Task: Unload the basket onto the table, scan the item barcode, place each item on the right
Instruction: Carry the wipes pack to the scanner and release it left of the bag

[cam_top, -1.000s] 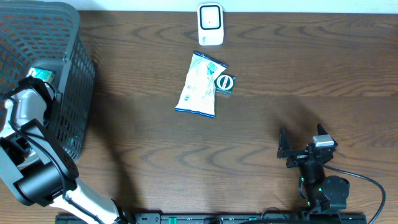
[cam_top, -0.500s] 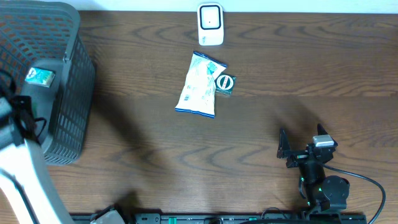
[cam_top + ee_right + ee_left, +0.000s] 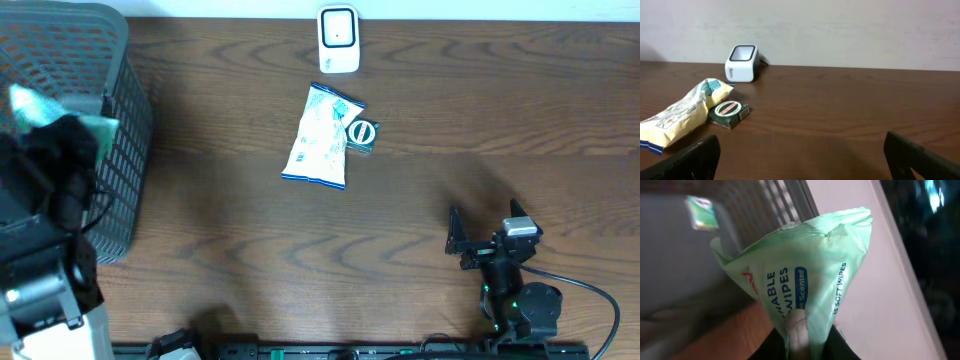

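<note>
A soft green pack of wipes (image 3: 807,270) is pinched by the left jaws. In the left wrist view, one pale fingertip (image 3: 797,325) is seen pressed on the bottom part of the pack. The plastic is bunched up and creased there. The words "WIPES", "Scented" and "SOFT WIPES" can be read on the pack. The left jaws are nearly pressed together, with only the thin plastic gripped between them.

From above, the pack is seen held up in the air over the grey basket (image 3: 128,120), at the left end of the desk (image 3: 300,260). It looks blurred there, so its exact tilt cannot be told. The dark left arm (image 3: 55,170) is seen just under the pack in that view. The bars of the basket are also seen behind the pack in the left wrist view.

The white scanner (image 3: 338,38) is placed at the far edge of the desk, in the middle. It is well apart from the pack of wipes.

A white and blue snack bag (image 3: 320,135) is laid flat near the middle of the desk, in front of the scanner. A small green box (image 3: 360,134) is placed right beside the bag, touching its right side.

The right arm (image 3: 510,275) is parked at the near right part of the desk. The right jaws are spread wide, and nothing is held between them. Their two dark fingers (image 3: 695,157) are seen at the bottom corners of the right wrist view.
</note>
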Motion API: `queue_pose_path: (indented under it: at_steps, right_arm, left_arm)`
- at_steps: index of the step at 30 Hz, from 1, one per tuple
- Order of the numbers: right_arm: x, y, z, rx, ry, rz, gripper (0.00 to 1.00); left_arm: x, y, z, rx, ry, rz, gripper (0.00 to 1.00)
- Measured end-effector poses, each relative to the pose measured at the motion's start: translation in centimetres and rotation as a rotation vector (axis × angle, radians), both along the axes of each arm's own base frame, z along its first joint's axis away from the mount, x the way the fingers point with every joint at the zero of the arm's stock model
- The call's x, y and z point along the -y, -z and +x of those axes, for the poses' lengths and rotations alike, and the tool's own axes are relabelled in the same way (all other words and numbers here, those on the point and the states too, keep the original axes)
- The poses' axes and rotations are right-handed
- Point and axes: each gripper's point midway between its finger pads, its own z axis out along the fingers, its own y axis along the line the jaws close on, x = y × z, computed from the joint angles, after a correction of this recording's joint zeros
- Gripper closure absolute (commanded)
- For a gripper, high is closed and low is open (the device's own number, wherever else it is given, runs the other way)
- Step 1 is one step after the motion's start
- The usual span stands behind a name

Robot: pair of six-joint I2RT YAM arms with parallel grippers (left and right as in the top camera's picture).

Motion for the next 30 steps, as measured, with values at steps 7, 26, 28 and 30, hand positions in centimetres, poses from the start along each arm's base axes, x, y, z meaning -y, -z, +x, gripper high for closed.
queue_pose_path:
  at_steps: [7,26,28,30]
  right_arm:
    - [0.0,0.0,0.0,0.000,0.000,0.000,0.01]
    - [0.0,0.0,0.0,0.000,0.000,0.000,0.01]
    - [0.0,0.0,0.0,0.000,0.000,0.000,0.01]
    - [0.0,0.0,0.0,0.000,0.000,0.000,0.01]
  left_arm:
    - [5.3,3.4,3.8,-0.133,0.290,0.131,0.92]
    - [21.2,25.1,10.5,-0.638,0.994,0.381,0.83]
    - [21.7,27.6,10.4,-0.694,1.018,0.375,0.66]
    - [22.3,29.2,10.3,-0.725,1.040,0.377,0.40]
